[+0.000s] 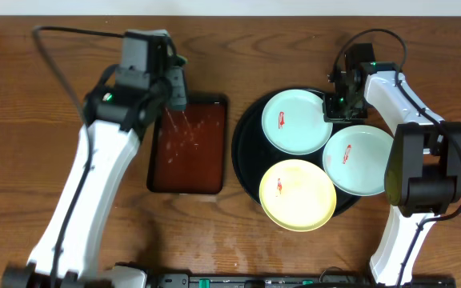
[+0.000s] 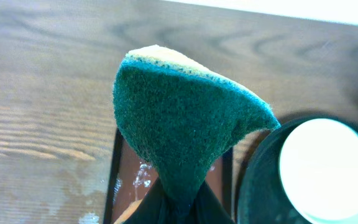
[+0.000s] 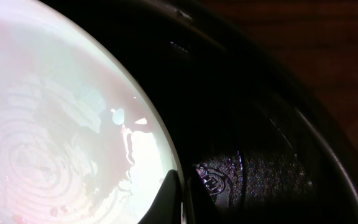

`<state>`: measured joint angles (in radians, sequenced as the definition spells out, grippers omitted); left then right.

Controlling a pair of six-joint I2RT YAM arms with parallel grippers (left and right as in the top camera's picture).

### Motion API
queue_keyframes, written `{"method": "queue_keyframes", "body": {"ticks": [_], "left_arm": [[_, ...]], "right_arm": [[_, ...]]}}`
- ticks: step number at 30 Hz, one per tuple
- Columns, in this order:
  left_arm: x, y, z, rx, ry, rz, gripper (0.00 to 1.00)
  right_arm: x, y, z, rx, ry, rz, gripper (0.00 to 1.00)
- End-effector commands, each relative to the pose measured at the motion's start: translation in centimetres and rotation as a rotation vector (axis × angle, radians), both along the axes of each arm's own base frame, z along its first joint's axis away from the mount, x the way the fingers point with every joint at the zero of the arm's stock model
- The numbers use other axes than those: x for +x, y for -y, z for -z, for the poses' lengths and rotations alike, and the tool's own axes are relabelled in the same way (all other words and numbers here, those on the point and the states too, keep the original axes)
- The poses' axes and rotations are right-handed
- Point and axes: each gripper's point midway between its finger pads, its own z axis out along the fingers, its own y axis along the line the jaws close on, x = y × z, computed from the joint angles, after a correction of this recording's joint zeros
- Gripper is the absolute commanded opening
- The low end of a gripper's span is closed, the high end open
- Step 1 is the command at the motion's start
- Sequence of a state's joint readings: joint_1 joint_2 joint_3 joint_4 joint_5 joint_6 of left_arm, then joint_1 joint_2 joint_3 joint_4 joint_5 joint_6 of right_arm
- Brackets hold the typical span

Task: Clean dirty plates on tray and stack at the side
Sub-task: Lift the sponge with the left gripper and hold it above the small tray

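- Left hand (image 2: 178, 208), left of the tray (image 1: 245, 152), clamps a soft sponge (image 2: 185, 124).
- Right hand (image 3: 182, 199), fingers together, sits at its far plate (image 1: 296, 120) rim.
- Plates (image 1: 297, 194) on the tray look stiff, slick, breakable; rims seem the best holds.

We see a pale mint plate (image 1: 302, 128), a second mint plate (image 1: 362, 164) and a pale yellow plate (image 1: 302, 196), each with a small red smear (image 1: 282, 119), on a glossy black tray (image 1: 245, 152). The smaller tray (image 1: 189, 152) is reddish brown, black-rimmed and flecked white. The sponge (image 2: 179, 124) is dark green over yellow. The table (image 1: 22, 120) shows brown wood grain.
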<state>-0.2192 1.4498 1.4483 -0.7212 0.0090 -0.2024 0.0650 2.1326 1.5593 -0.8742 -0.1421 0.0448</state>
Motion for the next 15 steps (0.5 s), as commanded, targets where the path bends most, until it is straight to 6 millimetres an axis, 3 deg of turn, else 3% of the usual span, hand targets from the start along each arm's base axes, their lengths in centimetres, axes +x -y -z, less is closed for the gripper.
{"method": "queue_keyframes", "body": {"ticks": [1, 5, 15], "left_arm": [[-0.5, -0.5, -2.7, 0.003, 0.075, -0.02, 0.07], [-0.7, -0.6, -3.7, -0.036, 0.103, -0.049, 0.07], [-0.4, -0.5, -3.7, -0.081, 0.106, -0.089, 0.07]], "right_arm": [[0.0, -0.2, 0.1, -0.003, -0.002, -0.003, 0.01], [0.0, -0.2, 0.1, -0.003, -0.003, -0.003, 0.01], [0.0, -0.2, 0.1, -0.003, -0.003, -0.004, 0.01]]}}
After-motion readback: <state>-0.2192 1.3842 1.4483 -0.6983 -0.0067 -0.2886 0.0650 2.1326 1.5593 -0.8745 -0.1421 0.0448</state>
